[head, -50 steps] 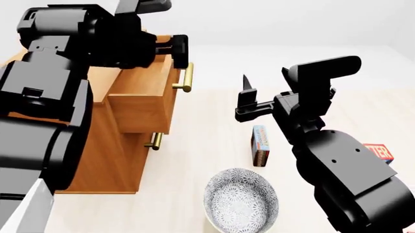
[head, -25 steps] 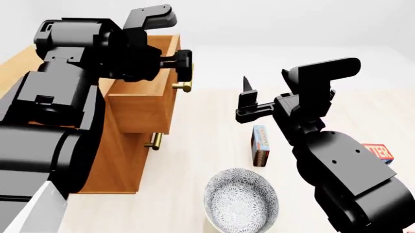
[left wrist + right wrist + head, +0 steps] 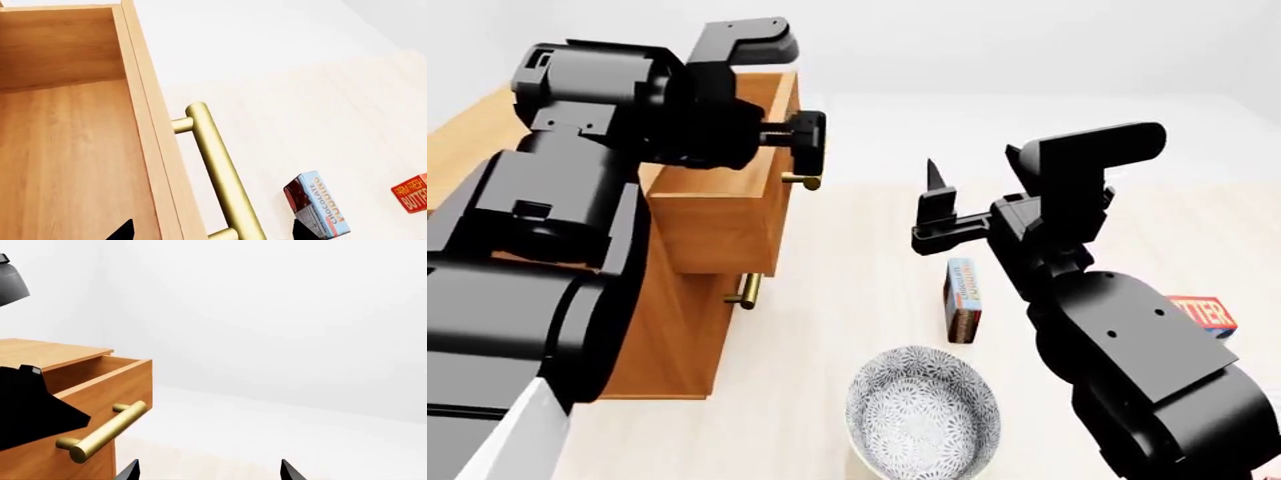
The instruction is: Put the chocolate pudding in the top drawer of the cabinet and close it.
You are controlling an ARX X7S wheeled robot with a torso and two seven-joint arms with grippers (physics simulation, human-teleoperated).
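Note:
The chocolate pudding (image 3: 964, 297), a small light-blue carton with dark edges, stands on edge on the pale floor; it also shows in the left wrist view (image 3: 317, 205). The cabinet (image 3: 674, 330) stands at left with its top drawer (image 3: 721, 215) pulled out and empty inside (image 3: 67, 150). My left gripper (image 3: 810, 135) is open and empty, its tips (image 3: 210, 232) apart on either side of the brass handle (image 3: 217, 165), not touching it. My right gripper (image 3: 934, 195) is open and empty, above the pudding; its tips (image 3: 210, 471) point toward the drawer (image 3: 100, 390).
A patterned white bowl (image 3: 924, 415) sits in front of the pudding. A red butter box (image 3: 1205, 313) lies at right, also in the left wrist view (image 3: 410, 192). The lower drawer's small brass handle (image 3: 747, 290) sticks out below the open drawer.
My left arm has shifted right in the head view, and its gripper now covers most of the top drawer's handle. The drawer stays open. The right arm and pudding have not moved.

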